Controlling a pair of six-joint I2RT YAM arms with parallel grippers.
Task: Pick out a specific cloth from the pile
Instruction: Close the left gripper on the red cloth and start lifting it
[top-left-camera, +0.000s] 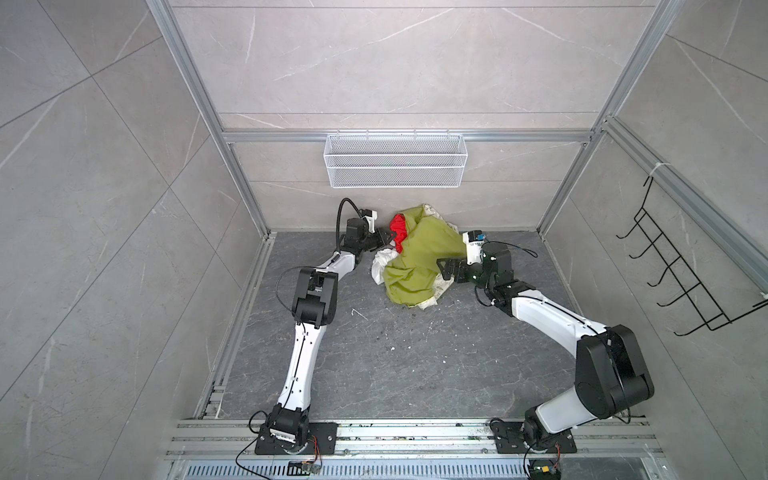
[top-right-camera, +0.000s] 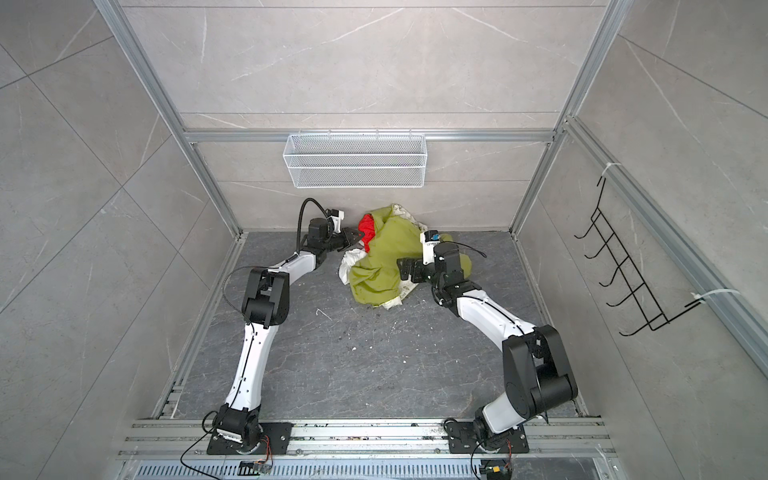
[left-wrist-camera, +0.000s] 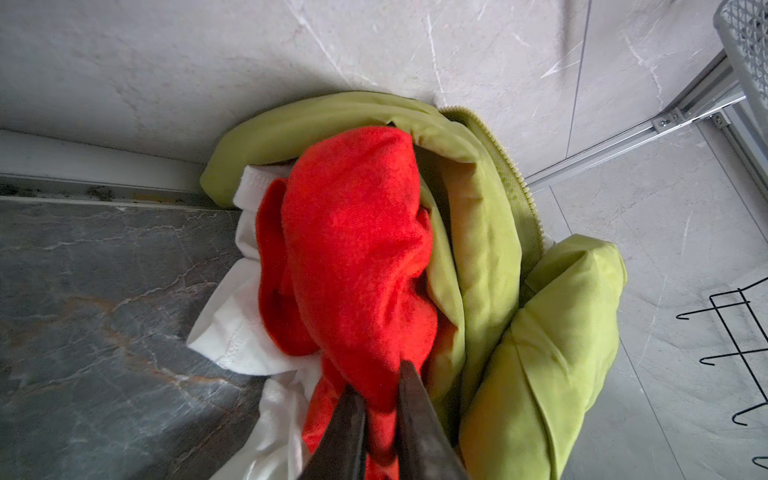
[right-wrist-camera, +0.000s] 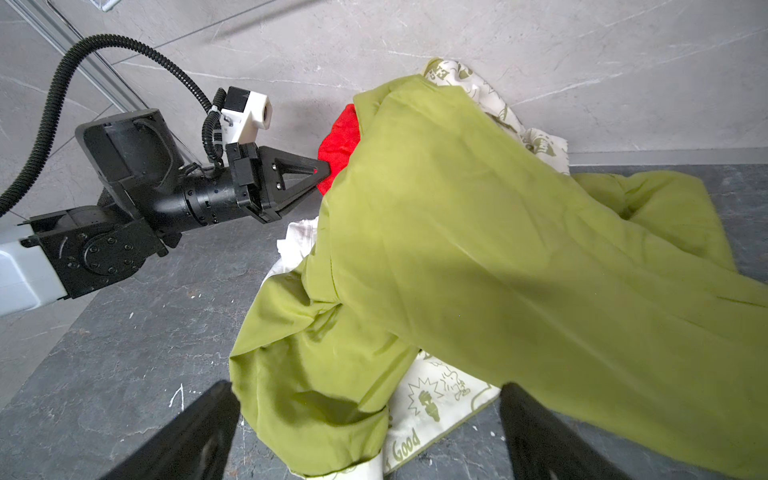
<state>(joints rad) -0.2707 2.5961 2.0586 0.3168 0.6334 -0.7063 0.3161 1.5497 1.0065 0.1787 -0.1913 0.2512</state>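
Two jaws of left gripper (left-wrist-camera: 379, 380) nipped on red cloth (left-wrist-camera: 353, 232) at bunched end; soft, light, thin, may drag green cloth (left-wrist-camera: 561, 332) along; right gripper (right-wrist-camera: 368, 390) spread wide, empty.

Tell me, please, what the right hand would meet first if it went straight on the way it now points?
Most likely the olive-green cloth: in the right wrist view it lies directly ahead of the open right hand. How near it is, I cannot tell.

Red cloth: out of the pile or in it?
In it: red cloth bunched, tucked into the olive-green cloth, over the white cloth. Left gripper pinches one end.
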